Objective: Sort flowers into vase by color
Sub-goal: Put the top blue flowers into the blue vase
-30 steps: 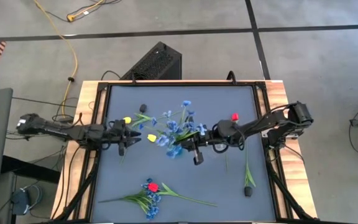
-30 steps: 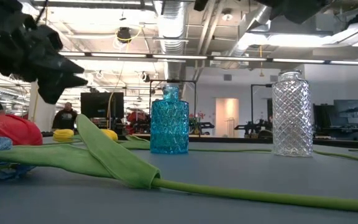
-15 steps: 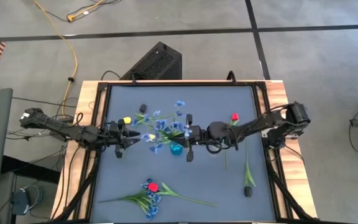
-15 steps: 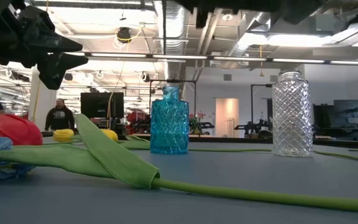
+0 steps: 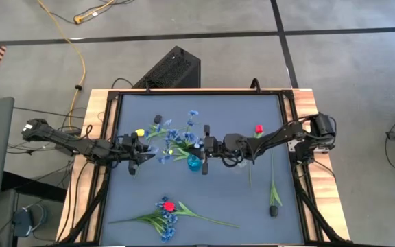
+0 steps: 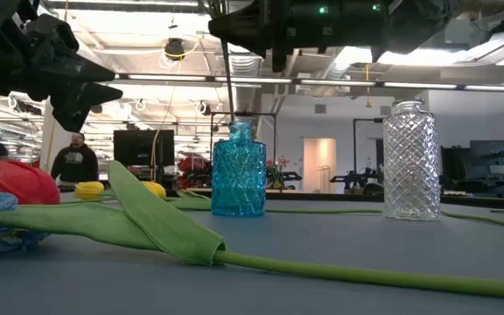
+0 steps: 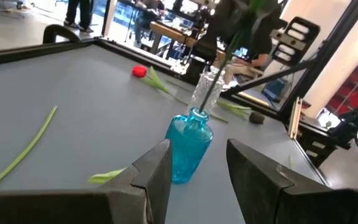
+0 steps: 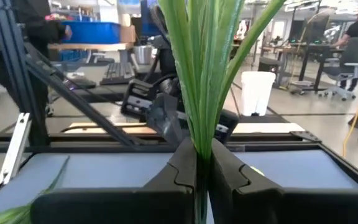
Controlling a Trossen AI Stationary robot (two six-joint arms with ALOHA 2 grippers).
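right gripper (image 8: pixel 202 163) pinches blue spray (image 5: pixel 177 134) stems over blue vase (image 5: pixel 195 163) | left gripper (image 7: pixel 194 171) spread, idle | risk: misaligned stems tip vase

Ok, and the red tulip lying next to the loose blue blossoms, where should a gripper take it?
Probably by the bare stem right of the red tulip head, coming straight down with jaws across it: it lies flat, and blue blossoms crowd the head.

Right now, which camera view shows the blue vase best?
The low view: the blue vase stands whole in side profile. The left wrist view shows it with a stem entering its neck. The high view shows only its top. The right wrist view misses it.
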